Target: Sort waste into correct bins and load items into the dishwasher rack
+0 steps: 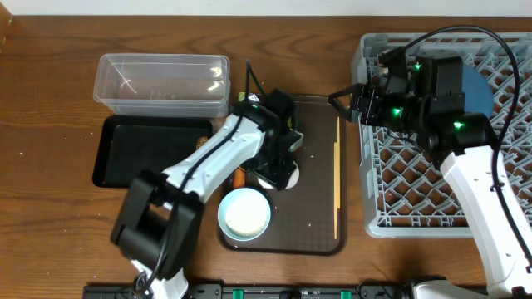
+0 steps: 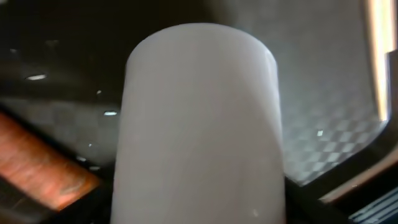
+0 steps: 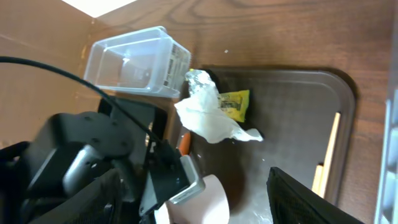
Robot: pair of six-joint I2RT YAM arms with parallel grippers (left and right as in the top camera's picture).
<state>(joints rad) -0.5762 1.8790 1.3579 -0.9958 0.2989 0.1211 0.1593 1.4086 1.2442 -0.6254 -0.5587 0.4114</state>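
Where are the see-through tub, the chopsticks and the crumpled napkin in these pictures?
clear tub [image 1: 162, 106], overhead view: on its near side wall.
chopsticks [image 1: 337, 178], overhead view: halfway along their length.
crumpled napkin [image 3: 208, 117], right wrist view: on the middle of the white wad.

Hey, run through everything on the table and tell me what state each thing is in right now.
clear tub: upright, empty
white bowl: upright, holds rice
pink cup: standing on the brown tray
left gripper: at the pink cup, grip unclear
napkin: crumpled, on the brown tray
chopsticks: lying flat on the brown tray
dark blue dish: in the rack
right gripper: open, empty
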